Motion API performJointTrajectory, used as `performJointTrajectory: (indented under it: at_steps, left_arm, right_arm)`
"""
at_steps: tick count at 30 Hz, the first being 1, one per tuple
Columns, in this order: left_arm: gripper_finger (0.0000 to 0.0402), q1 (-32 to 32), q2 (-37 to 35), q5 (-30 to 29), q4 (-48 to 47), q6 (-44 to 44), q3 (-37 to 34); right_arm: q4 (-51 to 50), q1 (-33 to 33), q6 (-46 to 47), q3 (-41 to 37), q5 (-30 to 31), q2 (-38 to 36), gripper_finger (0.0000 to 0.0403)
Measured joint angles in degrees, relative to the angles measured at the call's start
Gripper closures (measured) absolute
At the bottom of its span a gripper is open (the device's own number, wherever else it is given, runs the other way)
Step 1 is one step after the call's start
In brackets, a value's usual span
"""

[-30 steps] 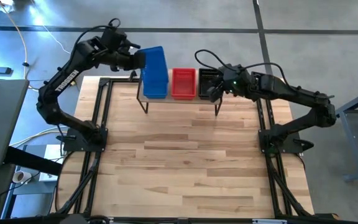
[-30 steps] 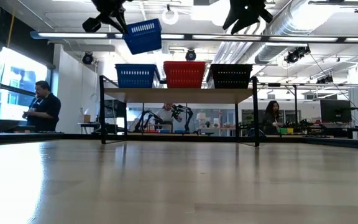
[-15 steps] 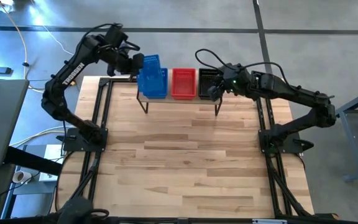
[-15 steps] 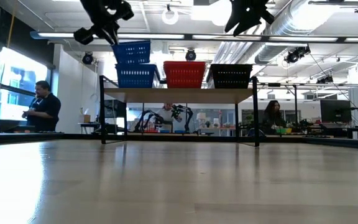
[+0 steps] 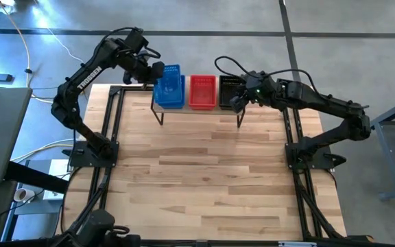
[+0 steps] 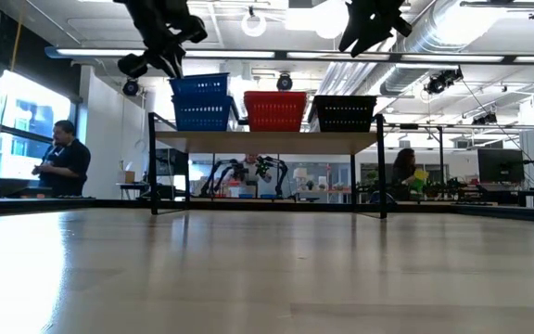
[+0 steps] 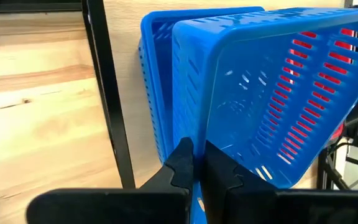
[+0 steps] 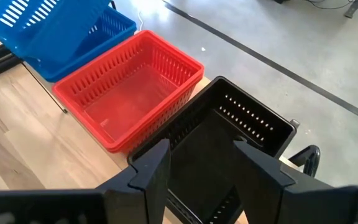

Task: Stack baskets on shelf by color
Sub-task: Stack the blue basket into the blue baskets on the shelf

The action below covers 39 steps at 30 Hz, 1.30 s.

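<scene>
The light-wood shelf (image 5: 197,110) stands at the table's far edge, and it also shows in the low view (image 6: 267,141). On it, from left to right, stand a blue basket (image 6: 202,113), a red basket (image 5: 202,91) and a black basket (image 5: 228,90). My left gripper (image 5: 158,71) is shut on a second blue basket (image 6: 199,85), whose bottom sits in the blue one on the shelf. My right gripper (image 8: 201,165) is open and empty above the black basket (image 8: 229,130), at the shelf's right end. My left gripper pinches the left long side wall of the upper blue basket at its rim (image 7: 197,146), one finger inside and one outside. The fingers come from the table's left, slanting down. The basket sits tilted, its bottom inside the lower blue basket (image 7: 157,74).
The black frame rails (image 5: 115,123) run along the table's left and right sides. The wooden tabletop (image 5: 204,178) spreads in front of the shelf. In the room behind the table, one person stands at the left (image 6: 63,158) and another at the right (image 6: 404,172).
My left gripper has come down toward the shelf's left end with the blue basket. The basket, held high and steeply tipped before, has turned nearly level and gone down into the blue basket on the shelf.
</scene>
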Motion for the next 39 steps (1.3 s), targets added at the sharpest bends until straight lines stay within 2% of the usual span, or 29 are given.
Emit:
performJointTrajectory:
  at_steps: [18, 39]
  left_arm:
    - [0.0400, -0.13, 2.66, 0.05, -0.02, 3.63, 0.00]
    - [0.0337, 0.12, 3.37, -0.06, 3.14, 3.60, 0.00]
  right_arm:
    - [-0.04, 0.00, 0.17, 0.00, 0.04, 0.00, 0.0249]
    - [-0.29, 0.00, 0.17, 0.00, 0.90, 0.00, 0.0249]
